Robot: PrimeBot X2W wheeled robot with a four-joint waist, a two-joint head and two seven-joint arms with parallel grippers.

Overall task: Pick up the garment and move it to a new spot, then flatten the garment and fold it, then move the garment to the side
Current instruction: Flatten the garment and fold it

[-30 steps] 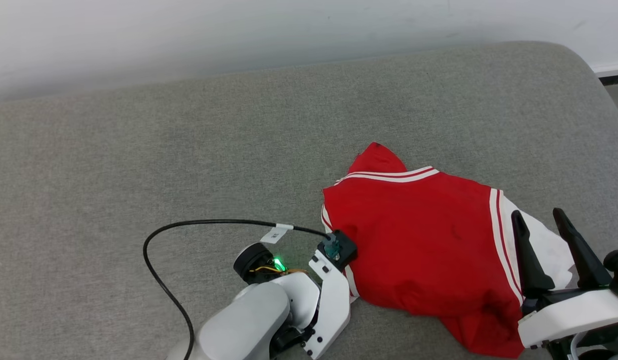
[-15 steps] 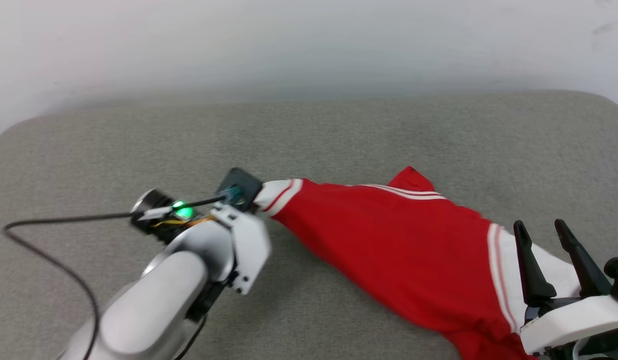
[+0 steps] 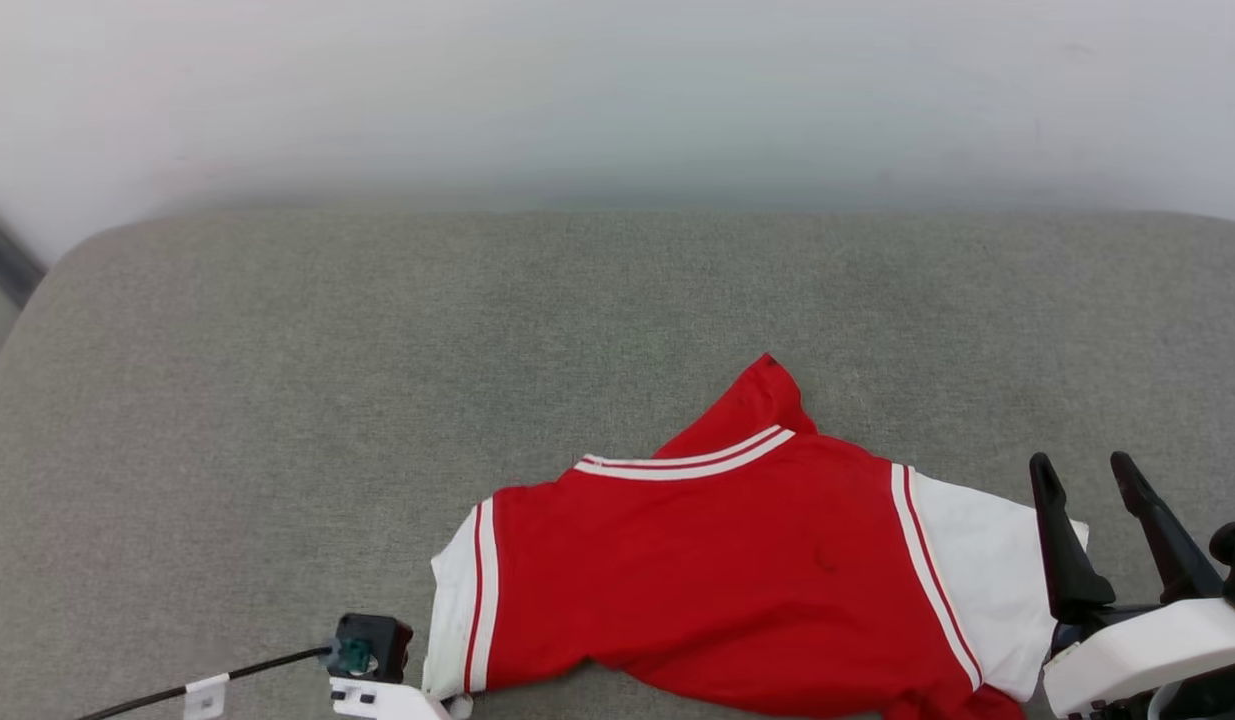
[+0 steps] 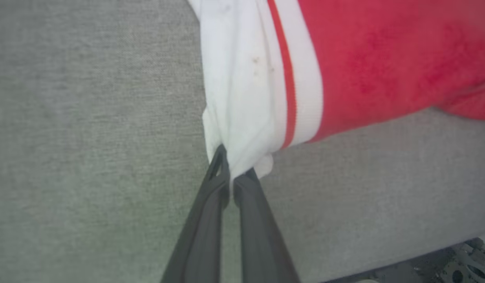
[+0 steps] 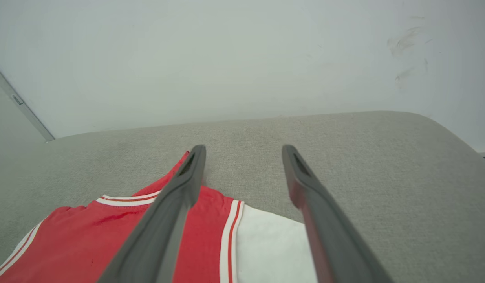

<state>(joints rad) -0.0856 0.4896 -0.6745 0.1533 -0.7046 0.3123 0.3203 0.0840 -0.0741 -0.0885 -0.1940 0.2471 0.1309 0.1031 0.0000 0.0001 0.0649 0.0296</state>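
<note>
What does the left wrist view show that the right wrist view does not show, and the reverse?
From the left wrist view: the left tool is shut on a bunched corner of the garment, at its white end panel.
From the right wrist view: the right tool is open and holds nothing; the other white panel is seen between its fingers, and a pale wall with faint scuffs stands behind.
In both: the red cloth with its red-and-white stripes, lying on the grey cushion.

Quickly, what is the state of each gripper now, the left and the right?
Left gripper: closed, fingers pinching the white end of the garment.
Right gripper: open, holding nothing.
</note>
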